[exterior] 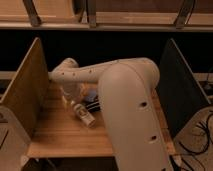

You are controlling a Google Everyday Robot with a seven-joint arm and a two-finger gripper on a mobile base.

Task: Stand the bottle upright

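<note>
Just beside the sideways bottle (84, 116) on the wooden table (55, 134), jaws, openness indiscernible.

Place: a robot test bay in a lab, by its look.
Surface: plain wooden surface (55, 135), with a wooden panel (25, 95) upright along its left edge and a dark panel (180, 95) along its right edge.
Floor: loose cables (200, 135) past the right edge.
End effector: the end effector (71, 101) is low over the surface's left half, under the pale arm (125, 100).

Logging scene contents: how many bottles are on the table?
1. The bottle lies tilted on the table, left of centre, right by the gripper; the arm may hide more.
</note>
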